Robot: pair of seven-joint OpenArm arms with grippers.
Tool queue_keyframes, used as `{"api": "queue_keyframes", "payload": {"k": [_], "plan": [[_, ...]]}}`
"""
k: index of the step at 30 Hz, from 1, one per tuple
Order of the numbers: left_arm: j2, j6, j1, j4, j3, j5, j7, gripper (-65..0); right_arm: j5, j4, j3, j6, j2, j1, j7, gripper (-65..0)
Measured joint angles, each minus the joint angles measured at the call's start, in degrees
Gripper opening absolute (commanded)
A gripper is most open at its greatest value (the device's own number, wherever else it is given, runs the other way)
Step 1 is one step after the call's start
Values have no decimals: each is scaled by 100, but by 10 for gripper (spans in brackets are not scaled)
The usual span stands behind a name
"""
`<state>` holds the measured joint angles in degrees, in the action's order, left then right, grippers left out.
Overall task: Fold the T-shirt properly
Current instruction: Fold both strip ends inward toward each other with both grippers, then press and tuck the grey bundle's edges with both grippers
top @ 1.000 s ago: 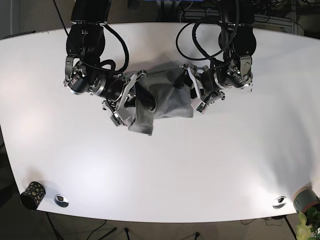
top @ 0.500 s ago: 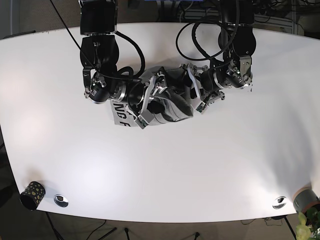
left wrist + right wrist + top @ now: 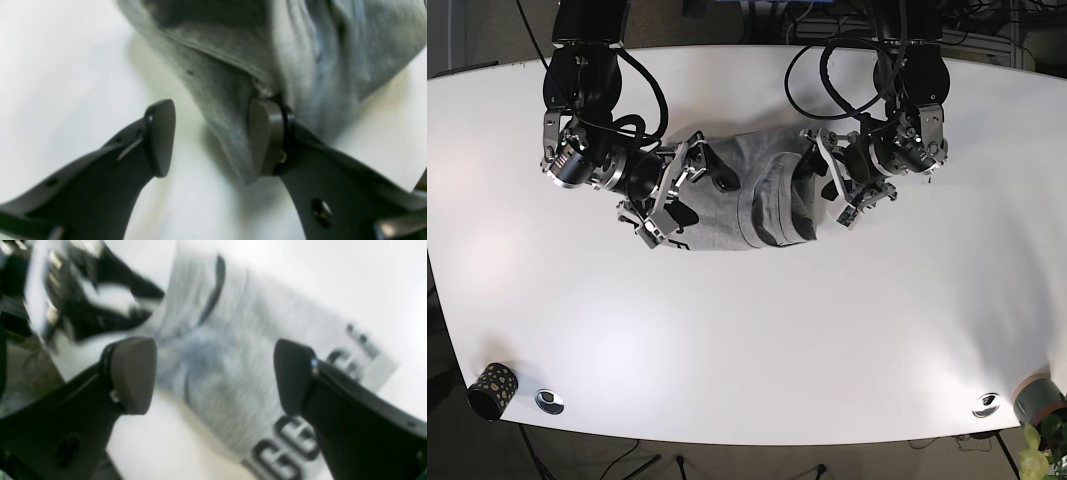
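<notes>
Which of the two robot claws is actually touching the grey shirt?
The left gripper: one of its fingers presses against the T-shirt edge. The right gripper hangs open above the printed cloth, apparently touching nothing.

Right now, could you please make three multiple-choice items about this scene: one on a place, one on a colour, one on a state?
1. Where does the T-shirt lie on the white table?
A. Near the front edge
B. Between the two grippers, toward the far side
C. At the left end

2. What colour is the T-shirt?
A. Grey with dark lettering
B. Red
C. Plain white

3. In what state is the right gripper?
A. Shut on the T-shirt
B. Out of view
C. Open above the T-shirt

Answers:
1. B: in the base view the cloth sits between the right gripper and the left gripper, toward the far edge.
2. A: the right wrist view shows grey cloth with dark letters.
3. C: its fingers stand wide apart with the cloth below them.
</notes>
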<state>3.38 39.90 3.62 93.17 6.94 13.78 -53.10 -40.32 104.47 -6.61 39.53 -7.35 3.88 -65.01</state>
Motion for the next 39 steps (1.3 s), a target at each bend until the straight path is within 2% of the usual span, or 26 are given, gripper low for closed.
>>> {"api": "queue_keyframes", "payload": {"k": [5, 8, 10, 13, 16, 19, 21, 25, 30, 33, 39], "plan": [[-9, 2, 66, 616, 326, 17, 4, -331, -42, 46, 61, 15, 4, 382, 15, -149], [-7, 4, 129, 831, 765, 22, 0, -329, 4, 31, 74, 11, 4, 459, -17, -154], [-140, 2, 144, 981, 1051, -11, -2, -331, 4, 28, 116, 13, 63, 444, -17, -181], [-511, -4, 107, 1156, 1051, -111, -44, -331, 2, 17, 122, 17, 164, 356, -7, -274], [-682, -17, 26, 1268, 723, -90, -44, -331, -55, -83, -118, 44, 195, 63, 114, -445], [-625, 0, -33, 1274, 396, -17, 2, -331, -42, -551, -424, 48, 26, -291, 304, -550], [-579, 13, -55, 1274, 258, 39, 2, -331, 109, -968, -520, -37, -85, -575, 262, -614], [-560, 2, -107, 1270, -133, -63, -24, -331, 15, -1626, -680, 2, -114, -1014, 275, -623], [-98, 2, -116, 1198, -529, -33, 0, -331, -15, -2293, -780, 13, -264, -1368, 431, -623], [122, 4, -131, 925, -828, -15, 4, -329, 66, -2686, -658, -24, -369, -1467, 791, -623], [170, 2, -138, 332, -1150, -46, 9, -331, -33, -3213, -212, 17, -442, -1526, 1370, -623]]}}
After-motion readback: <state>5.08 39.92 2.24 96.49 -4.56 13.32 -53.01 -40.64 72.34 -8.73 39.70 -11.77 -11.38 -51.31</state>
